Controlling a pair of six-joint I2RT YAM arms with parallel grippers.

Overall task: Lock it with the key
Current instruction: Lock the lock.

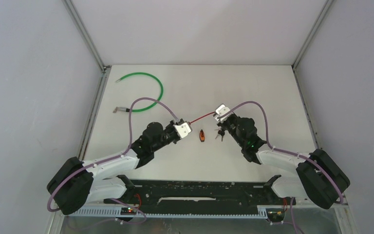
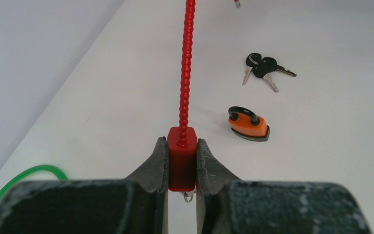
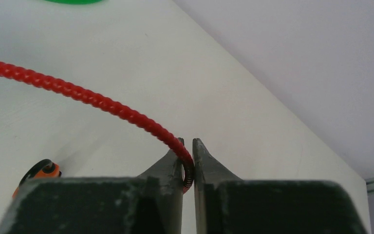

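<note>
Over white table (image 1: 253,87), red cable (image 2: 185,73) runs left-to-right, left hand (image 2: 182,145) clamping its block (image 2: 181,168), right hand (image 3: 188,145) pinching the other end.

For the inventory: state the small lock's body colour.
The lock is red; left wrist view shows it best.

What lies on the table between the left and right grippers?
The top view shows an orange toy iron and a bunch of keys there, just nearside of the red cable strung from the left gripper to the right gripper.
</note>
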